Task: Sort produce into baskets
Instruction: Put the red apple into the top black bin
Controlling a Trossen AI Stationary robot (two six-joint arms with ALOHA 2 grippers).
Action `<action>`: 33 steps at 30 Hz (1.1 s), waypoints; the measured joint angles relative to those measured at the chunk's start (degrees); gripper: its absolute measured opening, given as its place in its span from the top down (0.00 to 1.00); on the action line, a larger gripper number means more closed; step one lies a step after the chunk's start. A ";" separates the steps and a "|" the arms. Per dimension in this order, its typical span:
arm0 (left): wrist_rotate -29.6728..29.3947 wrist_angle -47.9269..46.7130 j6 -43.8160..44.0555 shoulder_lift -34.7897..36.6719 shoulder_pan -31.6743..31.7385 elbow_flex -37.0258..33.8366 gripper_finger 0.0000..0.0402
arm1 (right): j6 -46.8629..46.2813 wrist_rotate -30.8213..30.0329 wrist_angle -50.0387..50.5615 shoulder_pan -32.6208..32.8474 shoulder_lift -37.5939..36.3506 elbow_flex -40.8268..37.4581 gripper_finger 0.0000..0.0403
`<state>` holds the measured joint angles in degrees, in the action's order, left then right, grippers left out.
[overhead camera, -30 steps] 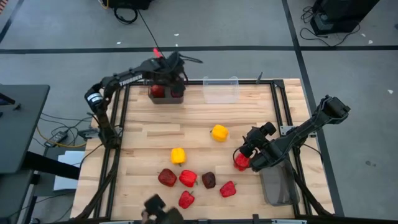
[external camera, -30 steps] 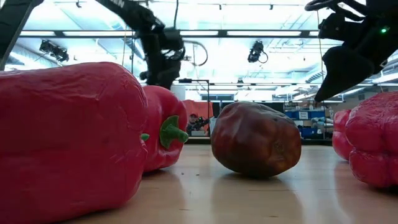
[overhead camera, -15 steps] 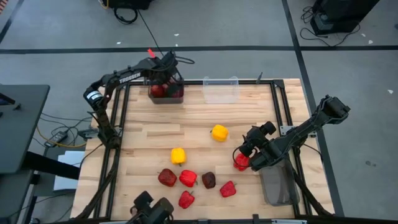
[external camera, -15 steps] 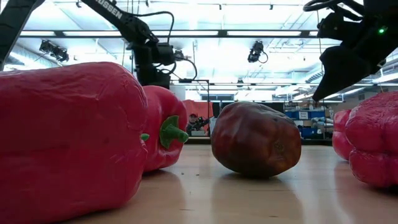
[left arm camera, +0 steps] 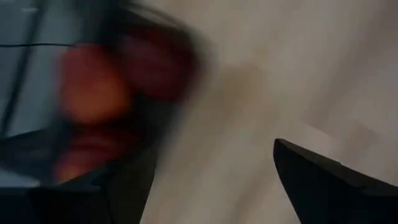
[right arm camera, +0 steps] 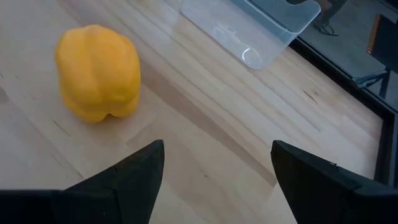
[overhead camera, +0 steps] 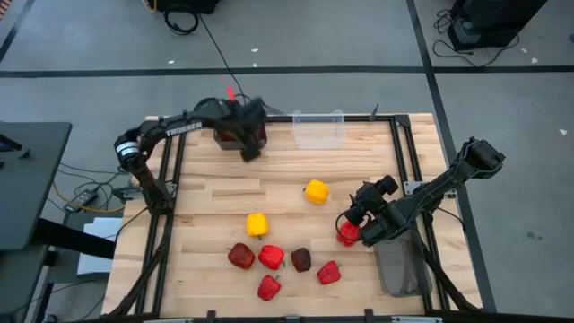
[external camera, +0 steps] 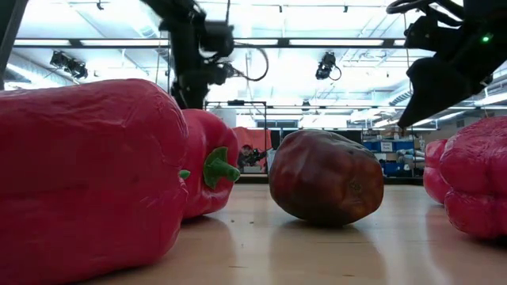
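My left gripper (overhead camera: pixel 249 146) is open and empty, just off the near right corner of the dark grey bin (overhead camera: pixel 231 135). The bin holds red and maroon produce, which shows blurred in the left wrist view (left arm camera: pixel 106 93). My right gripper (right arm camera: pixel 217 149) is open and empty at the table's right, over a red pepper (overhead camera: pixel 347 234). Two yellow peppers (overhead camera: pixel 316 191) (overhead camera: pixel 257 224) lie mid-table. Red peppers (overhead camera: pixel 271 257) (overhead camera: pixel 329 272) and maroon fruits (overhead camera: pixel 301 260) (overhead camera: pixel 240 256) lie near the front edge.
The clear bin (overhead camera: pixel 318 131) stands at the far edge, right of the dark bin. The grey mesh basket (overhead camera: pixel 399 267) sits at the near right corner, under my right arm. Bare wood lies between the bins and the yellow peppers.
My left gripper has swung from above the dark grey bin toward the table's near edge and a little to the right, staying level, to beside the bin. My right gripper has kept still.
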<state>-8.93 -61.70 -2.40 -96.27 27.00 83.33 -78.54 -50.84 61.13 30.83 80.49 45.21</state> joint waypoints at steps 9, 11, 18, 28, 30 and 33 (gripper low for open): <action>10.10 -8.32 9.50 0.03 -23.98 0.00 0.22 | -1.22 0.38 -0.41 1.38 0.02 0.00 0.24; 9.45 -7.54 12.41 0.03 -29.36 0.00 0.22 | -1.23 0.39 -0.62 1.38 0.02 0.00 0.24; 8.44 -0.75 19.09 -0.42 -44.93 0.00 0.22 | -0.55 -1.16 -0.90 1.38 0.02 0.00 0.24; 5.63 7.94 22.37 -2.68 -55.13 -3.51 0.17 | -0.35 -3.92 -1.14 1.09 0.02 0.00 0.24; 4.93 7.75 22.65 -3.80 -55.76 -3.87 0.12 | -0.31 -3.81 -1.33 0.80 0.04 0.00 0.24; 3.84 7.47 23.72 -6.23 -56.36 -3.90 0.04 | 0.16 -3.60 -1.52 0.44 0.02 0.00 0.24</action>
<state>-5.09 -54.23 21.32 -102.51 -29.36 79.43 -78.38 -54.43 59.61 31.27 80.51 45.21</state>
